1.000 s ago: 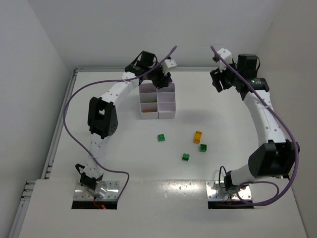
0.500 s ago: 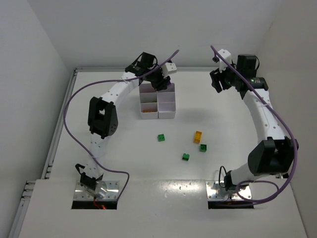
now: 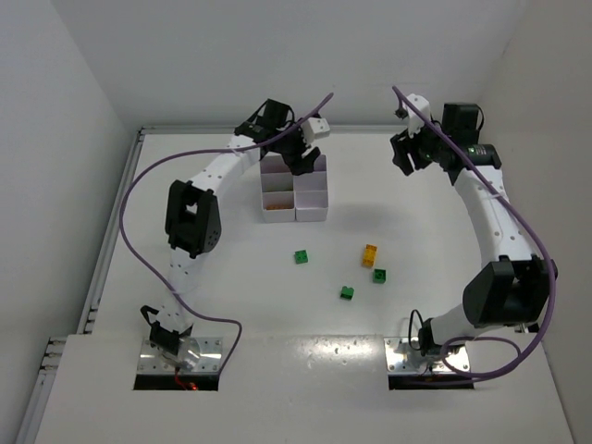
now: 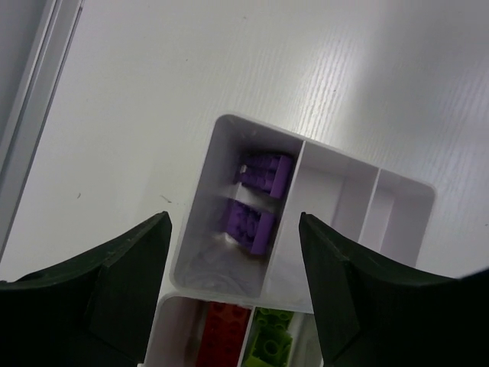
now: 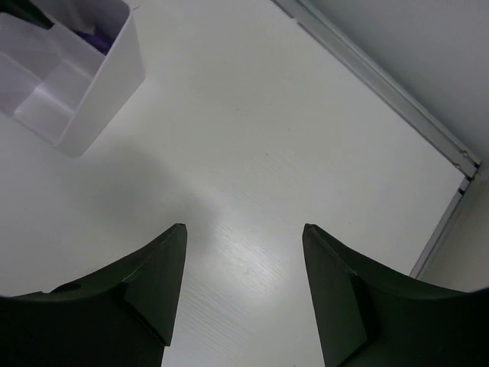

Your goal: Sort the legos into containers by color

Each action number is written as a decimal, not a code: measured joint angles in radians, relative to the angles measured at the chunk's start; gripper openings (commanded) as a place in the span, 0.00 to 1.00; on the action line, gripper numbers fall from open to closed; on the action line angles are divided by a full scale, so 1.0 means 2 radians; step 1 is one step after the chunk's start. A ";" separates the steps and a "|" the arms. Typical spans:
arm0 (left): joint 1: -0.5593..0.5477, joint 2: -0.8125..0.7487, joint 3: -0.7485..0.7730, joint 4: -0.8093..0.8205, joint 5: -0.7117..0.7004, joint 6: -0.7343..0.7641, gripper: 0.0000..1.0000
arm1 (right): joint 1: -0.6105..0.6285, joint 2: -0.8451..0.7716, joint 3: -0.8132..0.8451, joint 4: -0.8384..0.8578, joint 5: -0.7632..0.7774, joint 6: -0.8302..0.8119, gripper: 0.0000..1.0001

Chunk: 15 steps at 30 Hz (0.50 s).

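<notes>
Left jaws: apart over containers (image 4: 200,206), so purple legos (image 4: 250,225) lie directly below, colour-matched.
Right jaws: apart, empty, probably parked aside.

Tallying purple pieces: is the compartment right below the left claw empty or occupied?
Occupied: two purple legos lie side by side inside the compartment, with bare floor showing in front of them.
</notes>
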 measured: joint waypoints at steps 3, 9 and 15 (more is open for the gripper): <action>0.002 -0.006 -0.009 0.006 0.030 -0.011 0.70 | -0.001 0.001 0.000 -0.033 -0.030 -0.027 0.59; 0.009 -0.115 -0.149 0.025 0.084 -0.030 0.70 | 0.000 0.039 -0.005 -0.208 -0.092 -0.157 0.57; -0.004 -0.294 -0.334 0.082 0.072 -0.067 0.70 | 0.020 0.008 -0.152 -0.263 -0.085 -0.224 0.58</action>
